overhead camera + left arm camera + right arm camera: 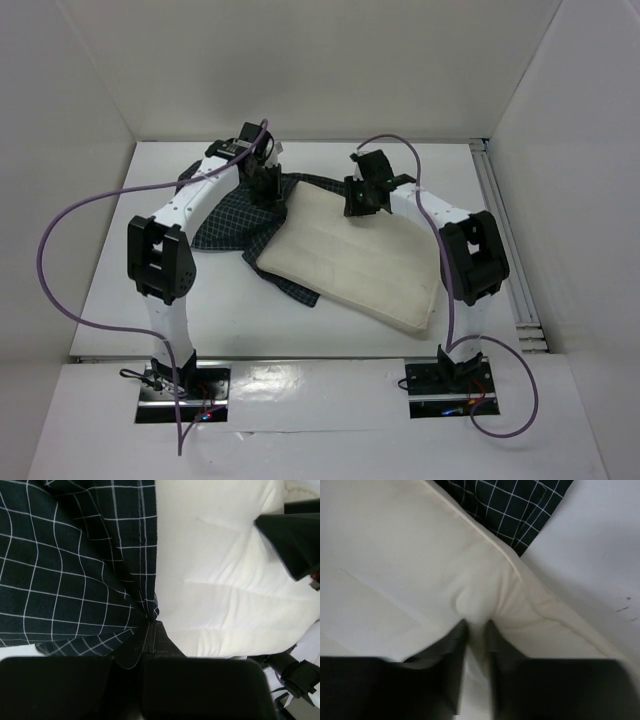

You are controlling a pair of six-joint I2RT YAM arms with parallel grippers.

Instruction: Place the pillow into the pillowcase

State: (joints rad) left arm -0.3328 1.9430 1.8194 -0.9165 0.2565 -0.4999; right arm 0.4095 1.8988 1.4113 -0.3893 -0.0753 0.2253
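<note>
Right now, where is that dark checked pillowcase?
In the top view, the pillowcase lies left of centre, partly under the pillow, its edge pinched by the left pincer.

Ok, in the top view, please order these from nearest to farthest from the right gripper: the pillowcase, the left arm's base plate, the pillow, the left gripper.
1. pillow: far edge pinched by the right gripper.
2. pillowcase: just left, partly under the pillow.
3. left gripper: further left, gripping the pillowcase.
4. left arm's base plate: near-left edge.
</note>
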